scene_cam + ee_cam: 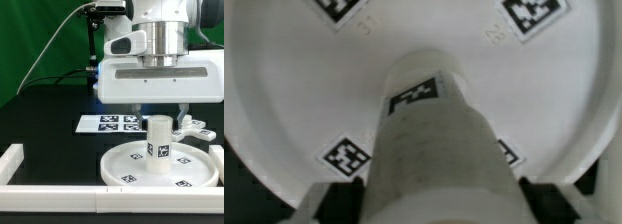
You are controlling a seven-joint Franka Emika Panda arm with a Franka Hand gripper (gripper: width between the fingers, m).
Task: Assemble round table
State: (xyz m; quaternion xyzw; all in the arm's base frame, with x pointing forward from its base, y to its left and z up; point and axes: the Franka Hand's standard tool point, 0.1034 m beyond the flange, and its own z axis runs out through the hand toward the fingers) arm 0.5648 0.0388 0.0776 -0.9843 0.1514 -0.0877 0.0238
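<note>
**Inspector:** White plastic kit: status, please. Where does the leg stand?

**Operator:** I see the leg (160,140) upright on the middle of the round disc (125,160). Whether it is seated in the disc I cannot tell. In the exterior view the cross-shaped foot (190,128) lies loose at two o'clock off the disc, and the marker board (108,122) lies at eleven o'clock.

**Inspector:** End effector?

**Operator:** The gripper (159,110) hangs over the leg's top, jaws partly closed, one to each side, holding it. In the wrist view the leg (441,140) fills the gap between them, with contact on both sides.

**Inspector:** Risks?

**Operator:** One, in my judgement. Should the leg be loose in the disc, lifting or twisting it could pull it out, or slide the disc toward the foot.
</note>
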